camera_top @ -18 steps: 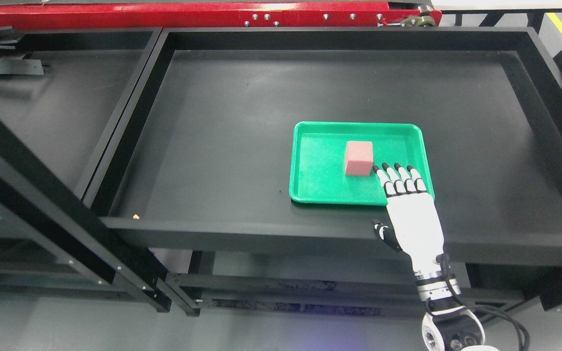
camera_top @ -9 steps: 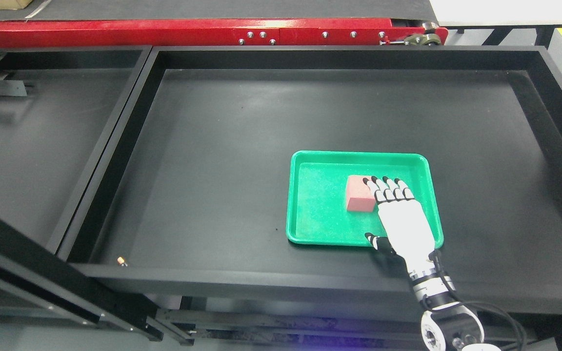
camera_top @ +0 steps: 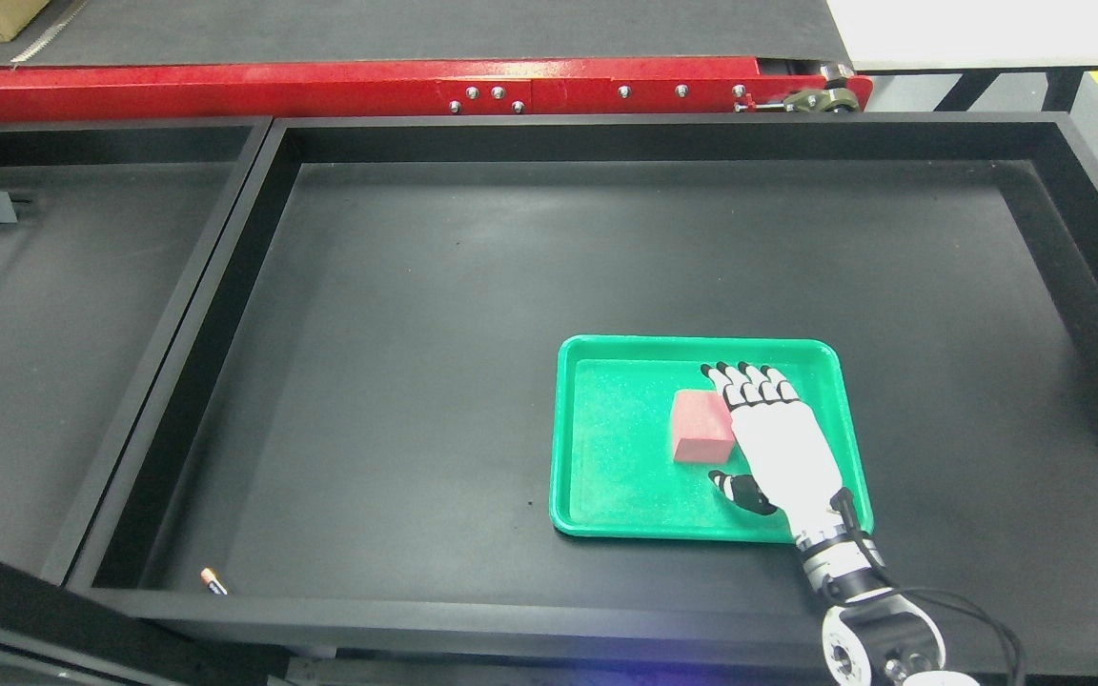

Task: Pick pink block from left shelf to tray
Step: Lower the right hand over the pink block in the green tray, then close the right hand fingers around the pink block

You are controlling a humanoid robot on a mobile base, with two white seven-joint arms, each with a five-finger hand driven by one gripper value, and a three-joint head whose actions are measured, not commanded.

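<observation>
A pink block (camera_top: 700,428) lies inside the green tray (camera_top: 606,476), near the tray's middle. My right hand (camera_top: 749,429) comes up from the bottom right and hovers over the tray, just right of the block. Its four fingers (camera_top: 744,379) are stretched flat past the block's far right corner, and the thumb (camera_top: 738,488) sticks out below the block. The hand is open and holds nothing; whether it touches the block I cannot tell. The left arm does not show.
The tray rests in a large black bin (camera_top: 473,286) with raised walls. A second black bin (camera_top: 44,314) adjoins on the left. A red beam (camera_top: 368,90) runs along the back. A small orange-tipped object (camera_top: 213,580) lies at the bin's near left corner.
The camera has moved forward and tilted, shifting the whole picture down. My right hand has come down beside the block, fingers now reaching past it.
</observation>
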